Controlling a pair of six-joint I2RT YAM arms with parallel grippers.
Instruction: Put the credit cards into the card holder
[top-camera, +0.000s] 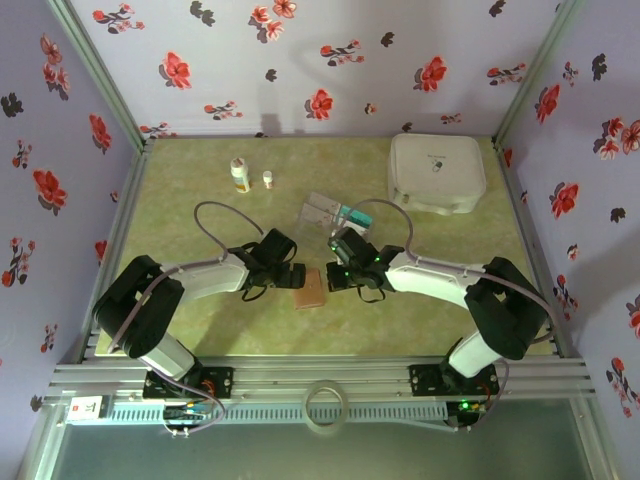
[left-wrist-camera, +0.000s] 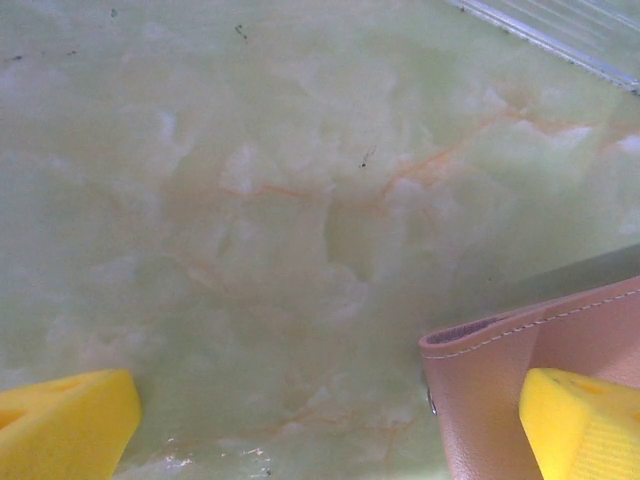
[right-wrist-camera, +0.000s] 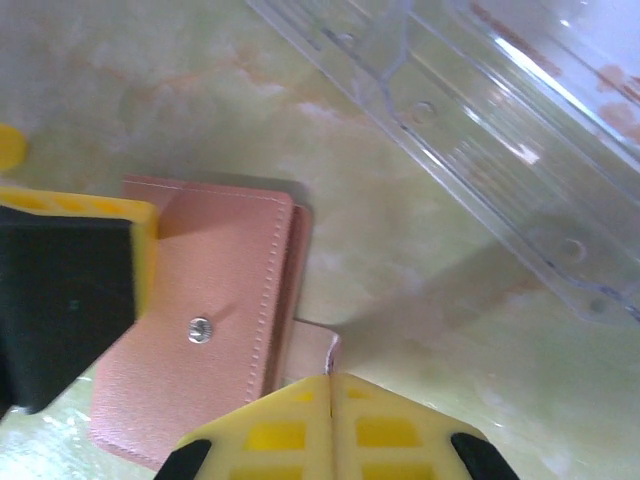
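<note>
The pinkish-brown card holder (top-camera: 310, 288) lies on the green table between my two grippers. My right gripper (top-camera: 337, 276) is shut, and in the right wrist view (right-wrist-camera: 332, 385) its yellow fingertips pinch the thin edge of a flap of the card holder (right-wrist-camera: 200, 330). My left gripper (top-camera: 294, 275) stands wide open (left-wrist-camera: 330, 425); one yellow finger (left-wrist-camera: 585, 425) hovers over a corner of the card holder (left-wrist-camera: 500, 370), and that finger (right-wrist-camera: 75, 270) also lies over the holder in the right wrist view. Teal credit cards (top-camera: 352, 213) sit in the clear tray behind.
The clear plastic compartmented tray (top-camera: 322, 208) (right-wrist-camera: 480, 130) lies just behind the right gripper. A large white rounded case (top-camera: 436, 172) sits at the back right. Two small bottles (top-camera: 240, 175) (top-camera: 268, 180) stand at the back left.
</note>
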